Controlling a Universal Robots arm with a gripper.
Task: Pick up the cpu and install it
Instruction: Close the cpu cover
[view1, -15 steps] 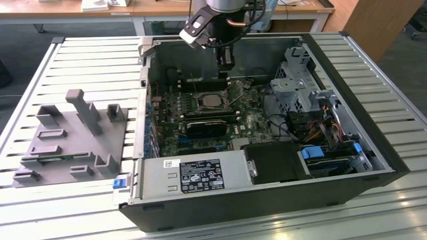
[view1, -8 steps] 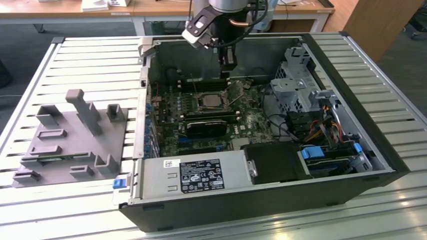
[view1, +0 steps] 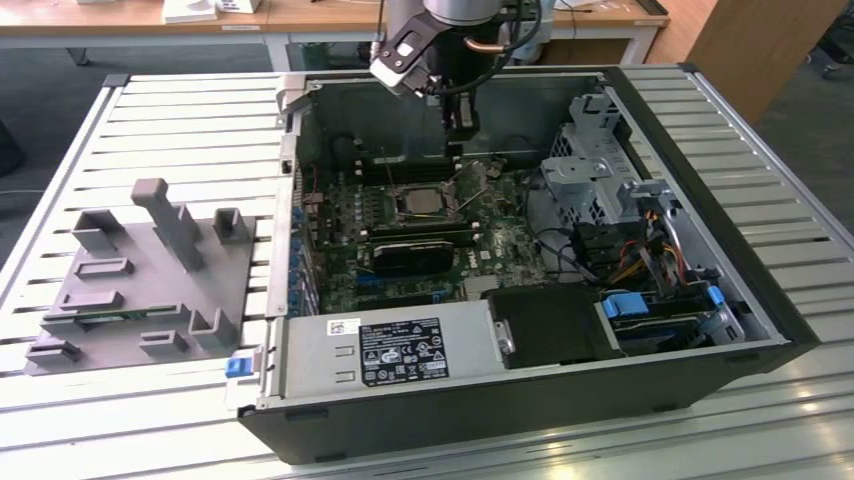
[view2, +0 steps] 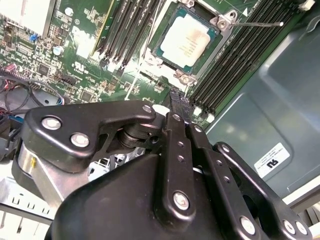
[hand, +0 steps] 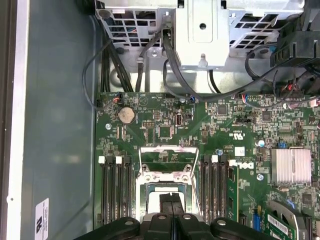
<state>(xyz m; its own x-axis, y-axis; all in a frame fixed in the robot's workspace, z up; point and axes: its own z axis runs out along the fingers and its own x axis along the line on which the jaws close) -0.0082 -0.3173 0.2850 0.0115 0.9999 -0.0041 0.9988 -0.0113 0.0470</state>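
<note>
A grey moulded holder (view1: 147, 270) sits near the left edge of the bench (view1: 747, 130). Just beside it, the open computer case (view1: 534, 425) takes up the bench's middle. The cpu (view1: 424, 200) lies flat in its socket on the case's circuit board (view1: 514, 245) — silvery top up. In the second wrist view, the socket's thin lever (view2: 255, 23) stands free beside it. The tool (view1: 461, 132) hangs near the case's far edge, above the board and near the cpu. Its fingers (view2: 178, 105) are pressed together — holding nothing.

a slatted metal table (view1: 174, 130) carries an open computer case (view1: 534, 400) and, beside it, a grey fixture (view1: 134, 290).
</note>
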